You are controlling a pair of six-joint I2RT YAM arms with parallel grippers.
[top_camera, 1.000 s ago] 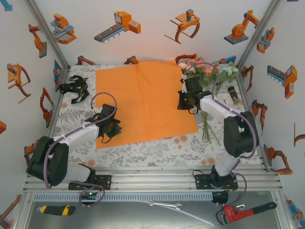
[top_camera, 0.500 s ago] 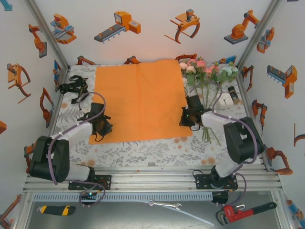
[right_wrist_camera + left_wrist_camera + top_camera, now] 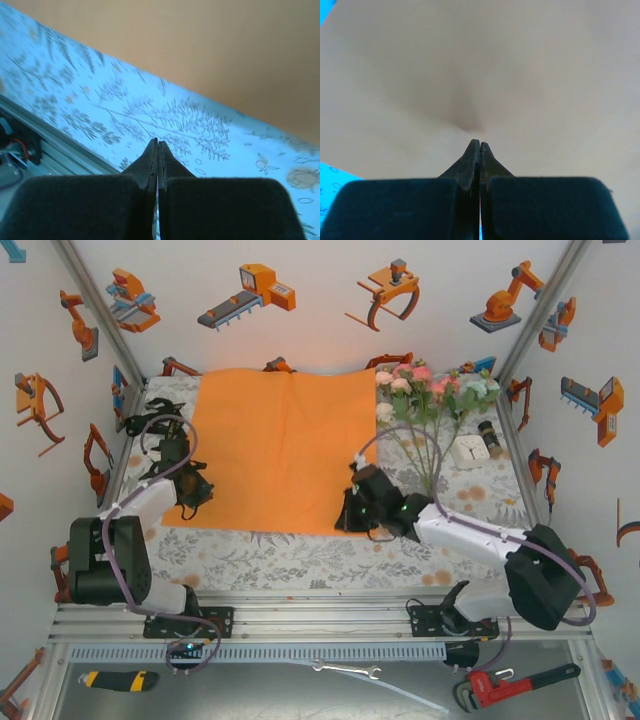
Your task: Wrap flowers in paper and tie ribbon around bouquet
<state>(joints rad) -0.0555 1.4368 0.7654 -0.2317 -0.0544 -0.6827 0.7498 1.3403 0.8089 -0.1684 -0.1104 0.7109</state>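
The orange paper (image 3: pixel 280 445) lies flat on the tablecloth. In the left wrist view this paper (image 3: pixel 480 65) looks pale. The flowers (image 3: pixel 435 390) lie at the back right, stems pointing toward the near side, off the paper. The black ribbon (image 3: pixel 150 422) lies bunched at the back left. My left gripper (image 3: pixel 190 492) is shut at the paper's left edge; in its wrist view the left gripper (image 3: pixel 479 143) touches the sheet at a small dimple. My right gripper (image 3: pixel 350 514) is shut by the paper's near right corner. The right gripper (image 3: pixel 157 141) hangs over bare tablecloth with the paper (image 3: pixel 200 50) behind it.
A small white object (image 3: pixel 468 450) and a dark bottle (image 3: pixel 490 437) sit right of the flower stems. Printed walls close in the left, back and right. A metal rail (image 3: pixel 320 620) runs along the near edge, with a red wrench (image 3: pixel 500 685) and a knife (image 3: pixel 118 680) below it.
The paper has slid left and back and now lies slightly skewed. My left gripper moved left and back. My right gripper swept from beside the flowers to the paper's near right corner.
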